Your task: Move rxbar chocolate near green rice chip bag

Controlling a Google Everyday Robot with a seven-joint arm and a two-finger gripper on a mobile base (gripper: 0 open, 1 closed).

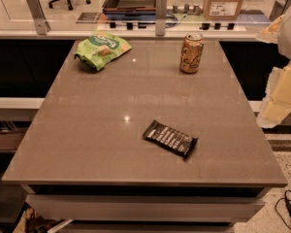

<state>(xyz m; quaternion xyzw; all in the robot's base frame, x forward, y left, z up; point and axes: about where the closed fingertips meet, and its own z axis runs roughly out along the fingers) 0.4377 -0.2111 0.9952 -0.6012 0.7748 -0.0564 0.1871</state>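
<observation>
At the far left corner of the table [87, 130] lies the green rice chip bag [102, 48], a soft, crinkled light-green foil pouch with white lettering and a chip picture, close to the left edge. The table is a broad, smooth grey-brown slab with a faint sheen and small glints of light, straight-edged and square-cornered. Right of centre, toward the near edge, lies the rxbar chocolate [170, 138], a flat, narrow rectangle in a black wrapper with rows of small white text. It lies skewed, its left end farther back than its right, well apart from the bag, with open surface on every side. Farther right, near the back edge, stands a tan drink can [191, 53], upright, metallic and cylindrical. Beyond the table's right edge hangs the gripper [281, 93], a pale yellow-and-white blocky form touching nothing; it is fully open.
</observation>
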